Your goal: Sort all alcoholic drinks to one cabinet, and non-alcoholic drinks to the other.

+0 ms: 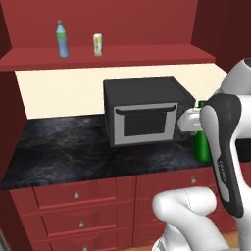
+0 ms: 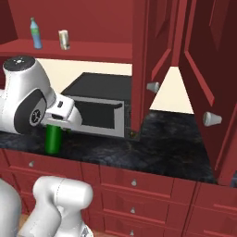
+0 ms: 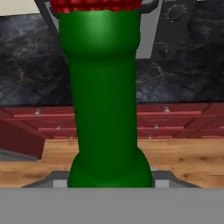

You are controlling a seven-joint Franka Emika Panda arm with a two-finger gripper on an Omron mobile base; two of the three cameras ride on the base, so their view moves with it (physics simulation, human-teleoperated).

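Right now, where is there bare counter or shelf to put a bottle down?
Free: the dark counter left of the microwave, and the shelf right of the carton. Crowded: right of the microwave, where the gripper is at the green bottle.

Glossy green bottle (image 3: 105, 109) (knurled red cap (image 3: 94, 5)); marbled dark countertop (image 1: 68, 152).

Rendered frames, even diffuse light, no hard shadows. Soft sheen on the green bottle (image 3: 103, 100) in hand view. Black counter (image 1: 63, 152) stays dim. Edges slightly soft and pixelated; no lens distortion.
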